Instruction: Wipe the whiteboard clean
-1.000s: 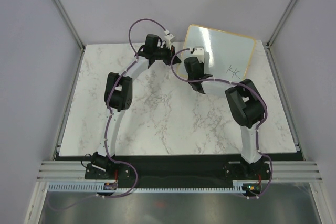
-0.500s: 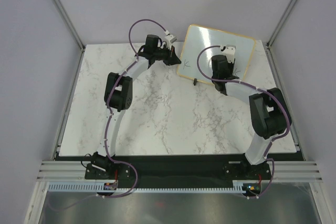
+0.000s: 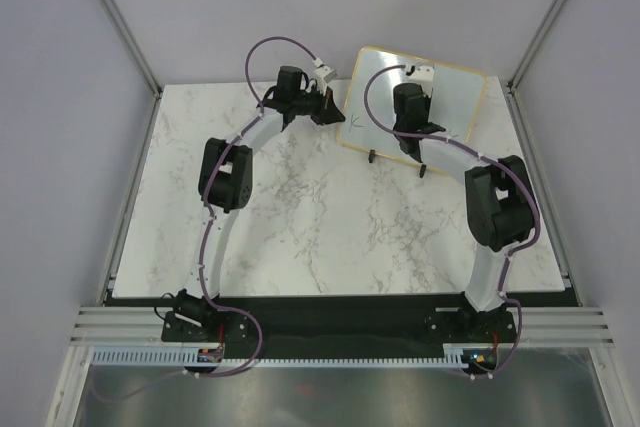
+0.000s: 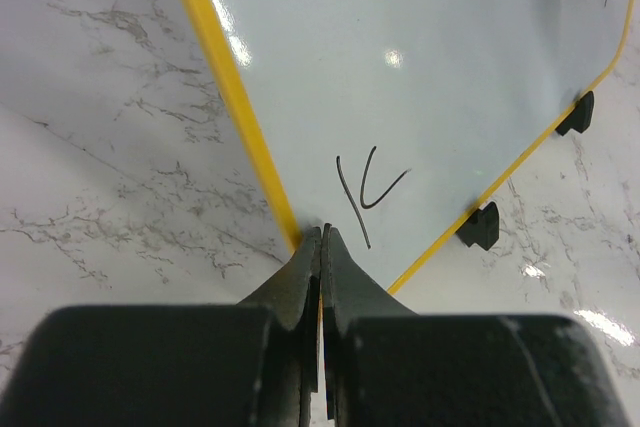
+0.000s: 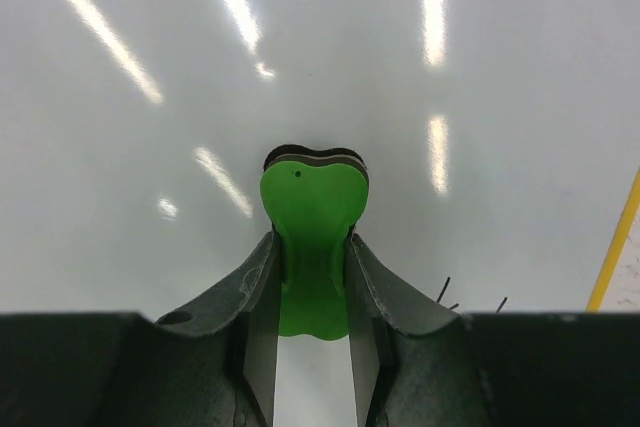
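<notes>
The whiteboard (image 3: 455, 92) stands tilted at the back of the table on two black clip feet (image 4: 480, 227). My left gripper (image 3: 337, 114) is shut on nothing, right by its wood frame at the lower left edge, seen close in the left wrist view (image 4: 322, 234). A black pen mark like a "K" (image 4: 365, 192) sits just beyond it. My right gripper (image 5: 312, 247) is shut on a green eraser (image 5: 312, 212) and presses it against the board's glossy face (image 5: 470, 67), at the upper middle of the board in the top view (image 3: 410, 97). Small black strokes (image 5: 445, 290) show to its lower right.
The marble tabletop (image 3: 300, 217) lies in front of the board. Grey walls and metal posts close in the back and sides. The board's yellow-looking frame edge (image 5: 618, 242) runs at the right of the right wrist view.
My right gripper swept the eraser from the board's left part to its right over the pen marks, then back up to the upper middle. The left arm stayed still.
</notes>
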`<state>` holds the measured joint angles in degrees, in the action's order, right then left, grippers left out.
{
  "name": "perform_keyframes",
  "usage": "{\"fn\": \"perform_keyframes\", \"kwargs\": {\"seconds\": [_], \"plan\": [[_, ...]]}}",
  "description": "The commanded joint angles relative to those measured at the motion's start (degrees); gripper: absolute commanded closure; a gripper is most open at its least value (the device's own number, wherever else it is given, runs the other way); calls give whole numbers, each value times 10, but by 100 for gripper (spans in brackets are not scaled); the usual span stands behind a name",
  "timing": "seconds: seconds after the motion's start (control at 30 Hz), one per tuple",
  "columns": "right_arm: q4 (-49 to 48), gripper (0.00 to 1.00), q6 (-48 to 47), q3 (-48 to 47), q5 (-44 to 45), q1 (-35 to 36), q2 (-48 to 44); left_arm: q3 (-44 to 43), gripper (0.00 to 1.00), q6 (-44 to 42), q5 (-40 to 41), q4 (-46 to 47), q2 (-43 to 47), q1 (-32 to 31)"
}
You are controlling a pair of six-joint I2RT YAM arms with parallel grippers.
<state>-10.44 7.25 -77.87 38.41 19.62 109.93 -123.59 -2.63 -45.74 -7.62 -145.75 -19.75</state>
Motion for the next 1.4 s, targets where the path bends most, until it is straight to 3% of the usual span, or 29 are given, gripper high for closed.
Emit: {"fn": "perform_keyframes", "kwargs": {"seconds": [0.0,0.33,0.47,0.8,0.93,1.37], "plan": [[0,100,11,38,29,-21,-23,4,98,-11,-8,7,37,-3],[-14,100,24,197,58,-61,-126,2,98,-11,-8,7,38,-2],[-20,100,27,198,54,-63,-131,2,98,-18,-7,1,41,-2],[-40,100,43,83,15,-15,-41,-2,98,-16,-7,2,39,-3],[-95,100,64,129,-6,-12,-54,-2,98,-18,-8,1,39,-4],[-116,100,71,284,-8,-91,-153,-2,98,-13,-10,5,38,-3]]}}
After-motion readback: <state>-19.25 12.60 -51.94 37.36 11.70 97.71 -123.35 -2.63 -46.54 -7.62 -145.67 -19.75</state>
